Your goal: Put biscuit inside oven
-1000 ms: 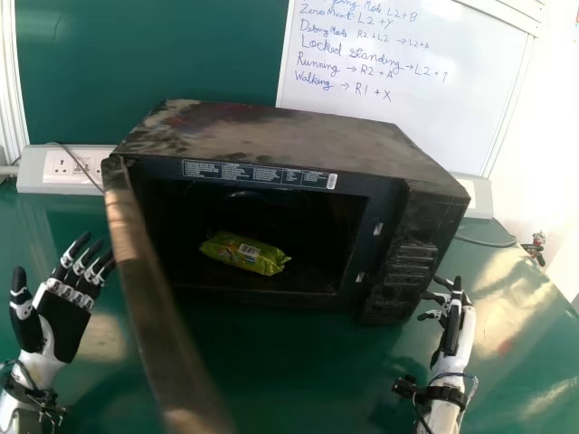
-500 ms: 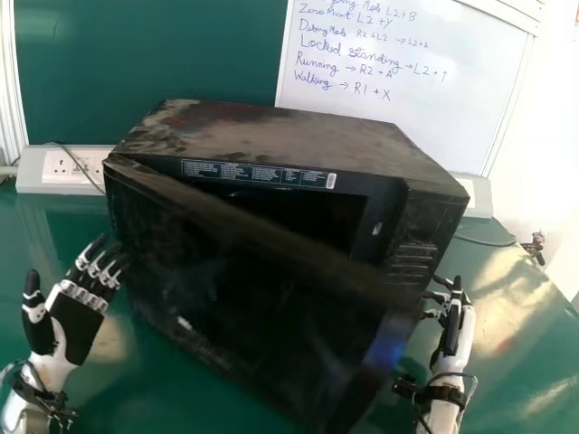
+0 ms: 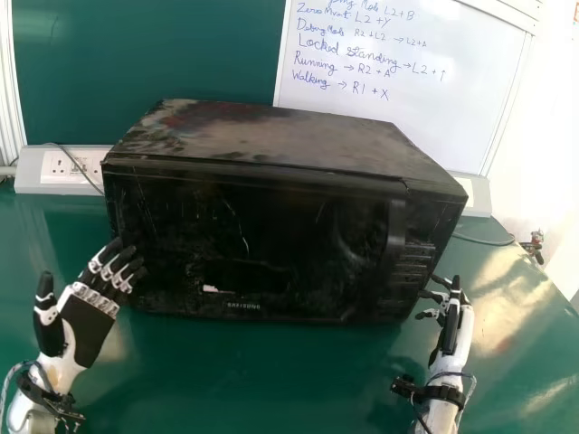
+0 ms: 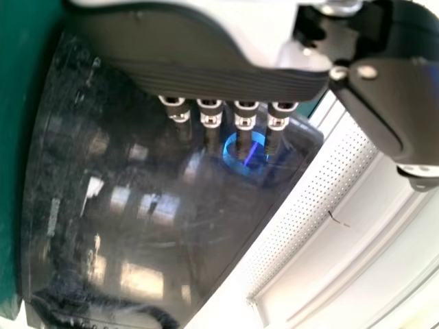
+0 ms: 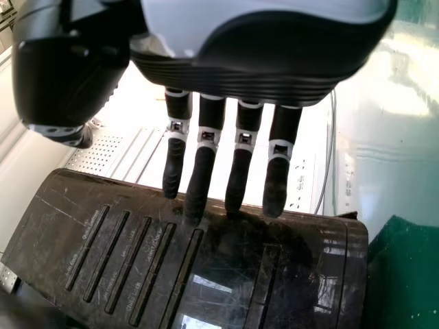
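You're looking at the oven [image 3: 271,136] sitting on the green worktop [image 3: 271,384], w/ its door [image 3: 298,221] resting closed across the front. The door is hiding the inside, so you're not getting to tell where the biscuit is lying. Your L hand [image 3: 89,330] is hanging nr the oven's L front corner in the head view, palm facing up the view & tips overlapping the door's L end. In the L wrist view its fingers [image 4: 210,116] are pointing at the glossy door, nearly straight & spread w/ small gaps; you can't be sure they're touching it. Your R hand [image 3: 450,327] is hanging just beside the oven's R side, nr the ctrl panel [image 3: 412,267]. Its fingers [image 5: 201,168] are extending straight, slightly spread, w/ the thumb sitting apart; contact w/ the oven is staying unclear to you. Behind the oven, you're seeing a whiteboard [image 3: 425,81] leaning R of the dark green board [image 3: 145,63], & a socket strip [image 3: 80,167] is sitting off the oven's L side.
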